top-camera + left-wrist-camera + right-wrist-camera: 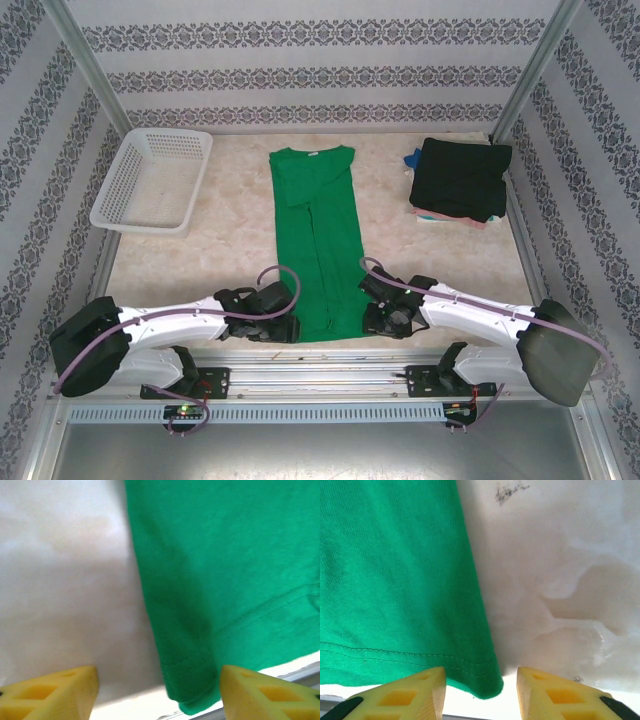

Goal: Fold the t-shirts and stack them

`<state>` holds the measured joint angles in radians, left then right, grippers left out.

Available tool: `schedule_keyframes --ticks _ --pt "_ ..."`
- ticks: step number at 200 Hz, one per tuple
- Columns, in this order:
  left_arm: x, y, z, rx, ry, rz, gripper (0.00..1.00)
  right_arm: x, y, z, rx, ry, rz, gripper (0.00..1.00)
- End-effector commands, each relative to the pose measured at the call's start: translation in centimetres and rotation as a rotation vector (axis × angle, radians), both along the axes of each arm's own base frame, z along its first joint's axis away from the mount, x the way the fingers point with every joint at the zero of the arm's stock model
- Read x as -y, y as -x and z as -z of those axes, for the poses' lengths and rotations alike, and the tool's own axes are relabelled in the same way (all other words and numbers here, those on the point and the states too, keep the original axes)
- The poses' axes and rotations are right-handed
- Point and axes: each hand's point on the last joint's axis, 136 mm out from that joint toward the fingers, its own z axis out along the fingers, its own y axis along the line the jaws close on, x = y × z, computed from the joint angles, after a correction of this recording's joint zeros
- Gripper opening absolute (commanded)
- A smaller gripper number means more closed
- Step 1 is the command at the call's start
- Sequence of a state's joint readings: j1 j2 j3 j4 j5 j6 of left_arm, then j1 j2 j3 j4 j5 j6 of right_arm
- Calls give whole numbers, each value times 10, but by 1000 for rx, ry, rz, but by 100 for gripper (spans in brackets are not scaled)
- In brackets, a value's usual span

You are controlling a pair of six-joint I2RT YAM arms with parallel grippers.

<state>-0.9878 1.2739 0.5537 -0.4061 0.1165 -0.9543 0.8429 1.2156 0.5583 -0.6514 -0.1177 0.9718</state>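
Judging the job partway done, I am seeing the bright green fabric t-shirt (318, 250) lying mid-table as a long strip awaiting crosswise folds and stacking, the folded black t-shirt (460, 176) topping the far-right pile (452, 216), and my left claw (160, 692) and right claw (481, 690) released astride the green hem corners.

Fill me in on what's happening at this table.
Two robot arms are folding shirts. A green shirt lies in the middle of the table, already folded into a long strip, collar away from the arms. The left hand is at its near left corner and the right hand at its near right corner, both open and straddling the hem, not yet gripping. A black shirt tops a folded pile at the far right; a white basket sits far left.
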Motion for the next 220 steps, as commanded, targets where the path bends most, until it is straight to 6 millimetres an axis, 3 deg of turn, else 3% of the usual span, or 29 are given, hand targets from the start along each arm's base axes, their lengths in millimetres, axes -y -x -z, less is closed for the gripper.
schedule_keyframes --ticks 1,31,52,134,220 --pt "28 -7 -1 33 107 4 61 5 1 6 9 22 15 41" --pt "50 -12 -12 52 226 7 51 0 -2 6 24 3 9 38" --pt "59 -16 -25 84 283 7 50 -2 -5 3 37 -5 -1 35" --pt "67 -18 -40 106 333 5 47 -4 -9 2 64 -18 -10 35" --pt "28 5 -6 3 158 -11 49 6 -4 7 57 17 0 39"
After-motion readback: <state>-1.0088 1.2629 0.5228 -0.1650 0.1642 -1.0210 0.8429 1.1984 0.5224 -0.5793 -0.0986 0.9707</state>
